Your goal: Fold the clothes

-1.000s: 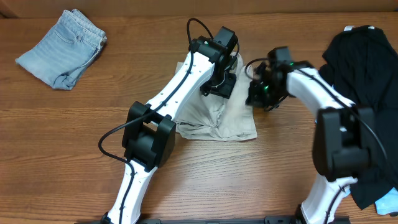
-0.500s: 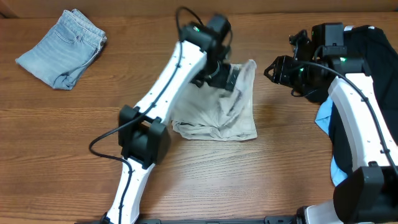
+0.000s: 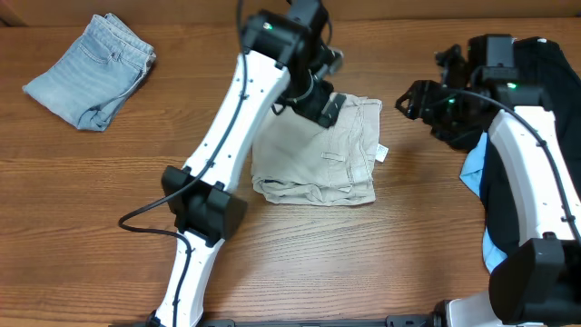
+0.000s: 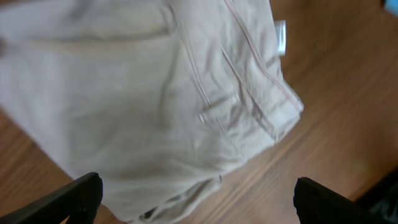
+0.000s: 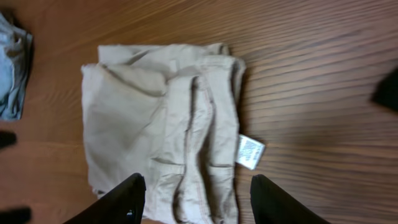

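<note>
My left claw hangs open over the folded khaki shorts, my right claw open, apparently empty, to their right.

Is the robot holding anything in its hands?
Nothing. The left gripper and right gripper are both open and empty; the beige shorts lie free on the table.

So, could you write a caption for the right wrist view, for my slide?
Open right gripper framing folded beige shorts, white tag showing at their edge, on a wooden table.
</note>
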Motion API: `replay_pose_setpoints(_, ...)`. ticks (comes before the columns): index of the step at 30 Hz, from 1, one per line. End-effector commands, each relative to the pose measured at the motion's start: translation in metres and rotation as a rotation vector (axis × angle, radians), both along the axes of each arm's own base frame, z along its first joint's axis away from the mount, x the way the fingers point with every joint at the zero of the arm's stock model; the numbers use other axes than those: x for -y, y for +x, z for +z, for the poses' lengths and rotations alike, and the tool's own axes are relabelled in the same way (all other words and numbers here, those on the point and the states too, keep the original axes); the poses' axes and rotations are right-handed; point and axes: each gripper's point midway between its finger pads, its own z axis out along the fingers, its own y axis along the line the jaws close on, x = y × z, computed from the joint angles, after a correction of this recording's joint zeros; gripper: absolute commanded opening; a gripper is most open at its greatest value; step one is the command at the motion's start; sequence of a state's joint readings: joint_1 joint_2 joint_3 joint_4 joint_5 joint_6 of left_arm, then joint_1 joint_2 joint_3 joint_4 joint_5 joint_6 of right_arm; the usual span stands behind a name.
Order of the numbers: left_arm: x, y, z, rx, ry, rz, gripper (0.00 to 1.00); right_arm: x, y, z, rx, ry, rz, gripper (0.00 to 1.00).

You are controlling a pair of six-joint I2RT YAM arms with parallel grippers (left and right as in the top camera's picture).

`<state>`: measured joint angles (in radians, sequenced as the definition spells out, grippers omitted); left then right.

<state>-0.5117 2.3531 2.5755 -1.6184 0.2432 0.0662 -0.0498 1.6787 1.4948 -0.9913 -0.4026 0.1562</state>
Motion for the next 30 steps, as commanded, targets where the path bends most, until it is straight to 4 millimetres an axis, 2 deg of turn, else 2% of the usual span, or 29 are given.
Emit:
replay_pose_setpoints(1,0.008,-0.024,-0.027,-0.065,0.046,-0.162,1.00,0.023,0.000,-0.001,-0.008,-0.009,-0.055,0.61)
replay_pose_setpoints(7,-0.007,-0.055,-0.067,-0.210,0.161,-0.203,1.00,0.040,-0.004,-0.003,-0.028,-0.007,-0.097,0.63)
replay_pose_setpoints(17,-0.036,-0.089,-0.110,-0.382,0.280,-0.206,1.00,0.040,-0.003,-0.002,-0.024,-0.008,-0.098,0.68)
replay_pose_setpoints(25,-0.046,-0.098,-0.140,-0.412,0.322,-0.212,1.00,0.043,-0.002,-0.004,-0.025,-0.021,-0.104,0.69)
replay_pose_setpoints(30,-0.065,-0.094,-0.169,-0.367,0.414,-0.211,1.00,0.043,-0.002,-0.004,-0.027,-0.021,-0.105,0.69)
